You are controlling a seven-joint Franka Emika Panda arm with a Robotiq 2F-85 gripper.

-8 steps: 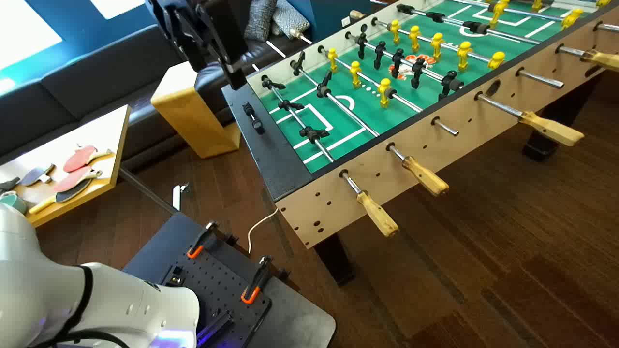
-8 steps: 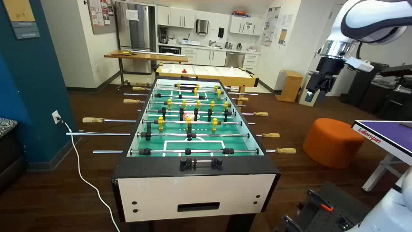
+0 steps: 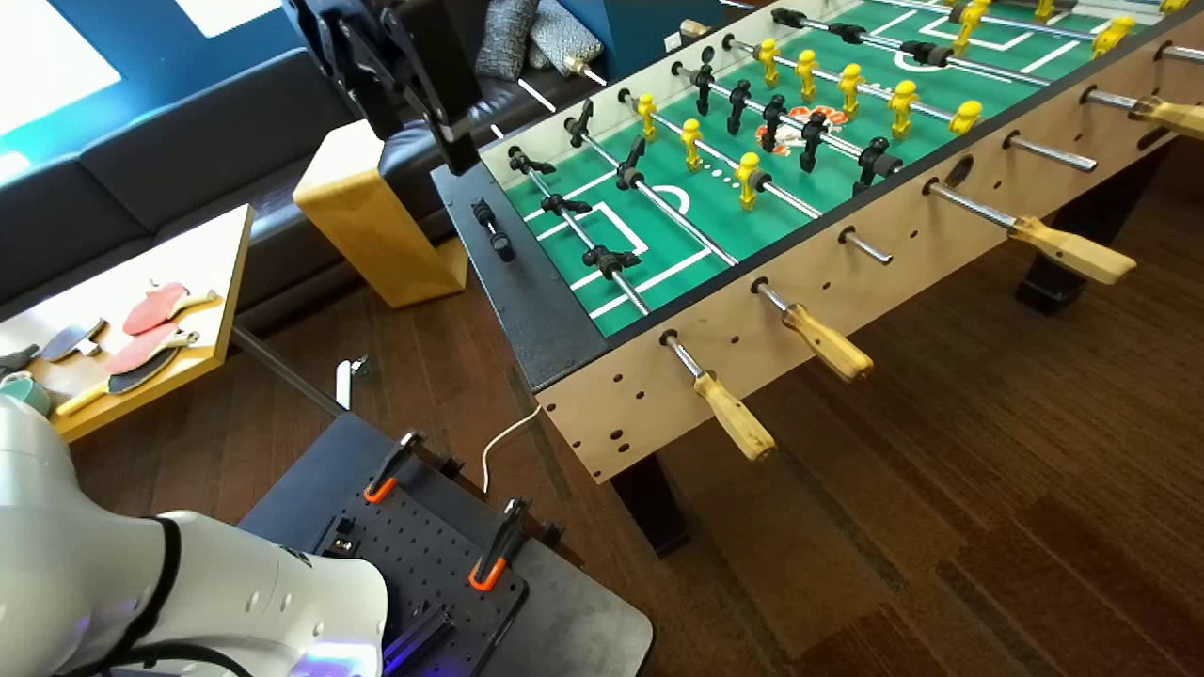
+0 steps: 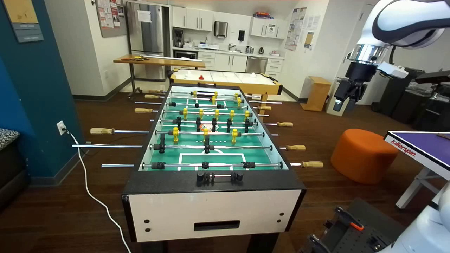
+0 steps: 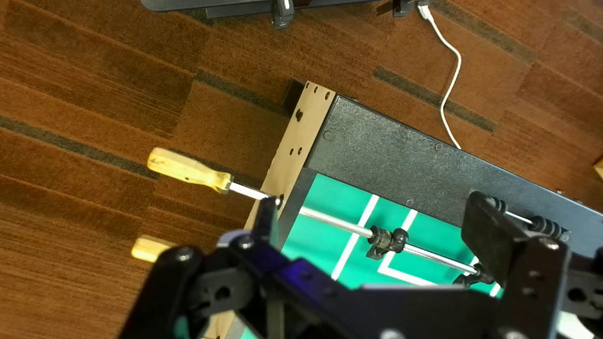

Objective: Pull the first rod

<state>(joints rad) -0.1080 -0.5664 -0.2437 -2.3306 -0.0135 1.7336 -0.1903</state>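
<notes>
The first rod is a thin silver rod with a tan wooden handle. Its handle [image 3: 736, 418] sticks out from the foosball table's side at the near corner, and also shows in an exterior view [image 4: 312, 164] and in the wrist view [image 5: 188, 169]. The rod's shaft [image 5: 337, 221] crosses the green field and carries black players. My gripper [image 5: 377, 216] is open and empty, with its fingers wide apart. In an exterior view the gripper [image 4: 344, 104] hangs in the air, well above handle height, apart from the rod. Nothing hides the handle.
The neighbouring rod's similar handle [image 3: 828, 343] is close beside the first. The foosball table's black end ledge [image 3: 527, 291] borders the rod. A dark cart [image 3: 564, 602] with orange-tipped clamps stands by the arm's base. An orange stool [image 4: 364, 156] and a purple-topped table [image 4: 429, 144] are nearby.
</notes>
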